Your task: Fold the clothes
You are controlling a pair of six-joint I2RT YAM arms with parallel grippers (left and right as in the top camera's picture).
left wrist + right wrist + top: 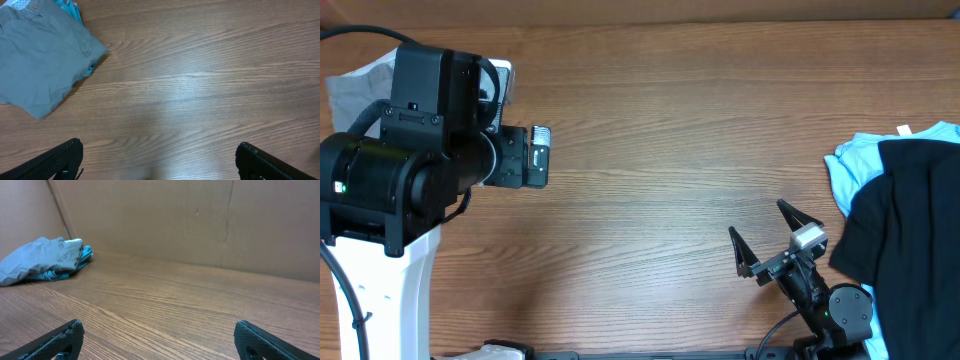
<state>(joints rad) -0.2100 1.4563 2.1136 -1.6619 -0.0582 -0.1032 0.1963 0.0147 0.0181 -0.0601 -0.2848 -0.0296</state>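
A grey garment (42,57) lies folded at the table's far left, on top of a teal-blue piece (71,9); the right wrist view shows the same grey garment (40,260) far off to the left. At the right edge a black garment (910,215) lies crumpled over a light-blue one (848,165). My left gripper (159,154) hangs open over bare wood, to the right of the grey garment. My right gripper (756,218) is open too, low near the front edge, left of the black garment, holding nothing.
The wooden table (660,130) spreads between the two piles. A brown cardboard wall (200,220) stands along the far side. My left arm (410,160) covers most of the grey pile from above. The white (495,350) part of my left arm shows at the front edge.
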